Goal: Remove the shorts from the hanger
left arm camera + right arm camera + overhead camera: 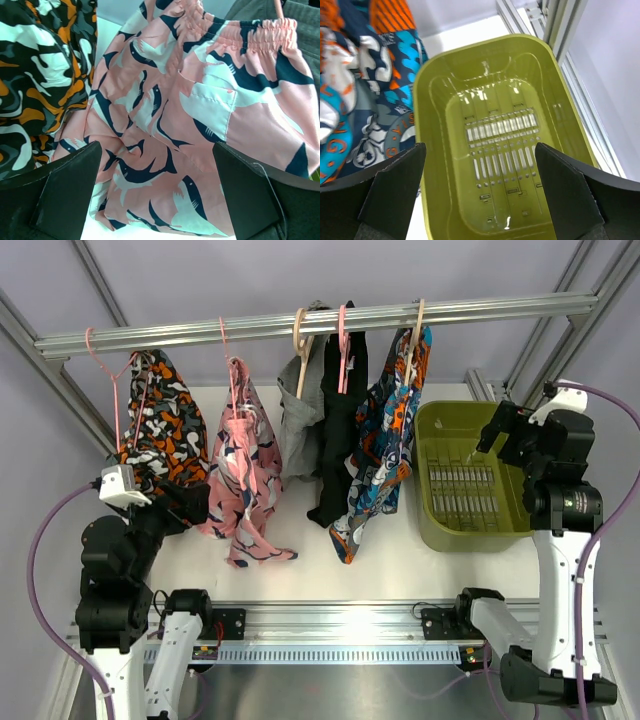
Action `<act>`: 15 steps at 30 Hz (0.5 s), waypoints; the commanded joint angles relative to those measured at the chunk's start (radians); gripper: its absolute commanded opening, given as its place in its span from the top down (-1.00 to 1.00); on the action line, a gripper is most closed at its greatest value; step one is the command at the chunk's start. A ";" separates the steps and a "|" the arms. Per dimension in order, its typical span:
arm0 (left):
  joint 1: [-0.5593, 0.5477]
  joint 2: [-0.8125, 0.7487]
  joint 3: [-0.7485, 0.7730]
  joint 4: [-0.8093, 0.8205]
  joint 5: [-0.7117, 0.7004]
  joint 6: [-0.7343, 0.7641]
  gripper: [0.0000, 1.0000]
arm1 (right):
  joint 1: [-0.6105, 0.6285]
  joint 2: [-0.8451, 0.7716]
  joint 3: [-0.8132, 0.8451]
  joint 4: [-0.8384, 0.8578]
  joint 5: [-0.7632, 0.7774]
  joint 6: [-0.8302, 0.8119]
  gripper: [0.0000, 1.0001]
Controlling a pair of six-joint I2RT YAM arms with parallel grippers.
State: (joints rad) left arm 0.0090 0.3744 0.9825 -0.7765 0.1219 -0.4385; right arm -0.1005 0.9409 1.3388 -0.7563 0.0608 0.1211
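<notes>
Jaws wide apart: left tool point(158, 196) facing pink shorts point(210, 75), right tool point(480, 196) above basket point(432, 115)

Robot lab test cell. Aluminium extrusion frame point(60, 380) boxes in a white worktop point(400, 545). Left arm point(115, 560) and right arm point(560, 550) are bolted to a slotted rail point(330, 625) at the near edge. Purple cables point(33, 565) run loose, plain grey backdrop point(300, 270), wrist cameras on both arms.
</notes>
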 commanded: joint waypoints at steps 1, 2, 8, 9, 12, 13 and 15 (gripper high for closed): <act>0.006 0.004 0.025 0.023 0.056 -0.002 -0.98 | -0.001 -0.056 -0.006 0.040 -0.067 -0.013 -0.99; 0.005 0.006 0.028 0.017 0.058 0.000 -0.98 | -0.001 -0.068 -0.015 0.051 -0.125 -0.044 -0.99; 0.005 -0.005 0.051 -0.015 0.084 -0.011 -0.98 | -0.001 -0.068 0.054 -0.127 -0.754 -0.388 -0.99; 0.005 -0.005 0.051 -0.015 0.087 -0.009 -0.98 | -0.001 -0.048 0.087 -0.187 -0.789 -0.428 -0.99; 0.005 0.001 0.058 -0.015 0.107 -0.014 -0.98 | -0.001 0.028 0.203 -0.262 -0.817 -0.404 -0.99; 0.005 0.001 0.059 -0.012 0.113 -0.019 -0.98 | -0.001 0.047 0.256 -0.270 -0.829 -0.396 -0.99; 0.005 0.006 0.058 0.003 0.139 -0.038 -0.98 | -0.001 0.105 0.336 -0.232 -0.837 -0.265 -0.99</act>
State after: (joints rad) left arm 0.0090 0.3740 1.0023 -0.8154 0.1986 -0.4515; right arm -0.1009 0.9813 1.5631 -0.9672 -0.6678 -0.2337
